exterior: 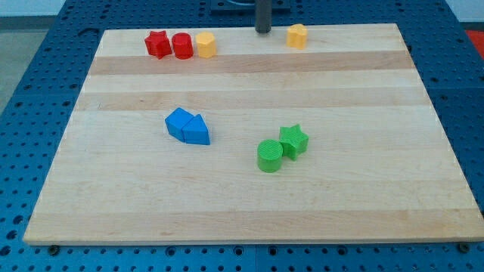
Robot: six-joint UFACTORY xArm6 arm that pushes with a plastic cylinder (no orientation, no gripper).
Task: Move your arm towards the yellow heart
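My tip (263,31) stands at the view's top edge of the wooden board (242,204), just right of centre. A yellow block (297,35) that looks like the heart lies close to the tip's right, a small gap apart. A second yellow block (206,44), roughly hexagonal, lies further to the tip's left. At this size the two yellow shapes are hard to tell apart.
A red star (157,44) and a red cylinder (181,45) sit in a row touching the left yellow block. Two blue blocks, a cube (179,122) and a triangle (197,131), touch at mid-left. A green cylinder (270,156) and a green star (293,140) touch at centre.
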